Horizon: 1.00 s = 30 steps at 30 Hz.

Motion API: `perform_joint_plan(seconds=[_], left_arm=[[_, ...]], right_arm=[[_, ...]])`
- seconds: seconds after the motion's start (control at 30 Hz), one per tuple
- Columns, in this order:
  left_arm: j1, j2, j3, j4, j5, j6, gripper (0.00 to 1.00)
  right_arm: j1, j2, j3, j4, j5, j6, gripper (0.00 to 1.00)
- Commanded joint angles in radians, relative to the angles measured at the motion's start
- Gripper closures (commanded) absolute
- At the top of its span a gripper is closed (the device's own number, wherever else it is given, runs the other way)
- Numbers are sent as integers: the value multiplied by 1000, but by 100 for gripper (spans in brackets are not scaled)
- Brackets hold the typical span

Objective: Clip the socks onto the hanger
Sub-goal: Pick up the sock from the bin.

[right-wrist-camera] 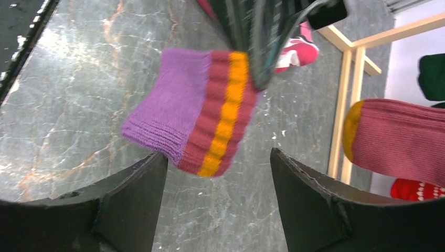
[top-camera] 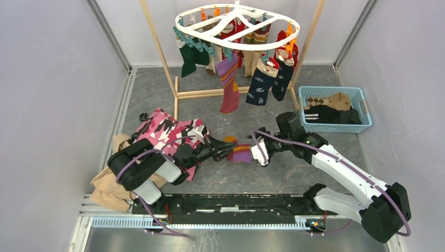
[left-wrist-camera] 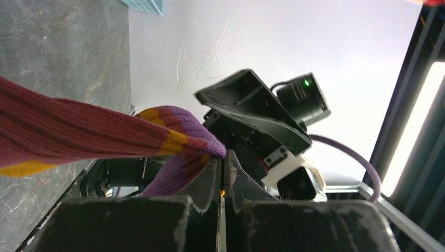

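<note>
Striped sock between both arms, near side of the hanger (top-camera: 237,24)
Left end effector (top-camera: 226,150) is clenched on the sock (top-camera: 242,154); its cuff points at the released right end effector (top-camera: 261,154) just beside it.

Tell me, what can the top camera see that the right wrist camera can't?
Only the top camera shows the white hanger, the navy socks clipped to it and the blue basket. Only the right wrist camera shows the knit ribs of the purple sock up close, with the right gripper open and the sock showing between its fingers. Both show that sock with its yellow stripe, pinched by the left gripper, and the wooden rack.
</note>
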Motion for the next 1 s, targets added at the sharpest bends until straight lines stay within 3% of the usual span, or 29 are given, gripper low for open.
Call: perform_joint_plan(seconds=[0.0, 0.13, 0.33, 0.43, 0.67, 0.97], left_arm=[[5, 89, 53, 263, 74, -146, 98], [5, 112, 72, 263, 88, -143, 98], [8, 123, 66, 264, 78, -146, 98], [12, 116, 63, 264, 73, -145, 98], [43, 89, 32, 263, 69, -113, 95], [83, 89, -7, 262, 103, 25, 62]], right_arm=[[19, -23, 8, 136, 49, 90, 25], [19, -28, 46, 109, 6, 129, 37], [20, -29, 62, 29, -104, 110, 85], [19, -17, 62, 10, -121, 105, 98], [12, -10, 90, -53, -184, 108, 100], [-143, -17, 147, -16, -365, 305, 100]])
